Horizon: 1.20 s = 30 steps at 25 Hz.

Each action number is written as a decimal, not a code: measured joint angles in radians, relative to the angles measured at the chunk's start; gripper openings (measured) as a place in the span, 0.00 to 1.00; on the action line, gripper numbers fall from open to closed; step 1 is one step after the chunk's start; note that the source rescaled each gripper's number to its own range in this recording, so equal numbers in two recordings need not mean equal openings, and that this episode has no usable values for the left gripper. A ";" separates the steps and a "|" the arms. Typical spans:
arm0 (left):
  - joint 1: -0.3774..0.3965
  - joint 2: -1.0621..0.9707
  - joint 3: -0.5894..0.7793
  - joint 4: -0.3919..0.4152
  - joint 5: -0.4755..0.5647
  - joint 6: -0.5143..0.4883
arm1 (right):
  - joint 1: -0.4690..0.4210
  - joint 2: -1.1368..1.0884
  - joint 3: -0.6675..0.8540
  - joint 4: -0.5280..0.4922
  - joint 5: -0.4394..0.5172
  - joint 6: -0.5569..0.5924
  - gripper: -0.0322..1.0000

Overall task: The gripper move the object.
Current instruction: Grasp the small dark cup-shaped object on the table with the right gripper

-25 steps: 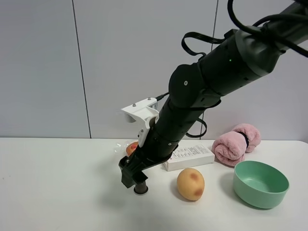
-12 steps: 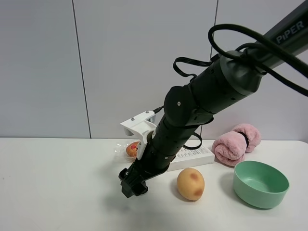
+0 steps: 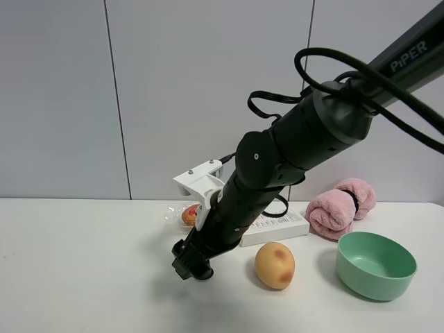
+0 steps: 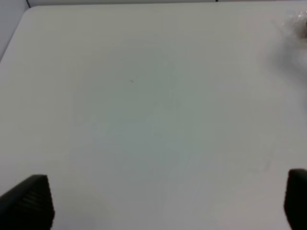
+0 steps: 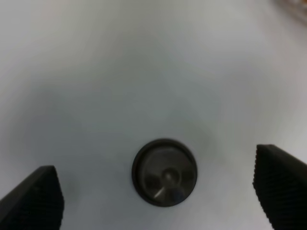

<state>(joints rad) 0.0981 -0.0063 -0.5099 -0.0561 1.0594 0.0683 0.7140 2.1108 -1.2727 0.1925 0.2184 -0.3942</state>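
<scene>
The small dark capsule [image 5: 164,172] stands on the white table, seen from above in the right wrist view, centred between my right gripper's [image 5: 158,199] two black fingers [image 5: 33,203], which are wide apart and not touching it. In the high view the right gripper [image 3: 191,267] is down at the table and the capsule [image 3: 204,275] is mostly hidden behind its tip. My left gripper [image 4: 160,203] is open and empty over bare table; it does not show in the high view.
A tan spotted ball [image 3: 275,265] lies just right of the capsule. A green bowl [image 3: 376,265] stands at the right. A white box [image 3: 276,226], a rolled pink towel [image 3: 340,207] and a small wrapped reddish item [image 3: 187,215] lie behind.
The right arm has moved lower, bringing the gripper down around the capsule, which now shows less in the high view. The capsule has not moved.
</scene>
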 joint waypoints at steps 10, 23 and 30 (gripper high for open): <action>0.000 0.000 0.000 0.000 0.000 0.000 | -0.014 0.031 0.000 0.000 -0.004 0.000 0.75; 0.000 0.000 0.000 0.000 0.000 0.000 | -0.017 0.049 0.000 -0.001 -0.008 0.000 0.67; 0.000 0.000 0.000 0.000 0.000 0.000 | -0.017 0.049 0.000 -0.001 -0.009 0.000 0.38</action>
<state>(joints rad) 0.0981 -0.0063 -0.5099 -0.0561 1.0594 0.0683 0.6970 2.1601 -1.2727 0.1916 0.2089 -0.3942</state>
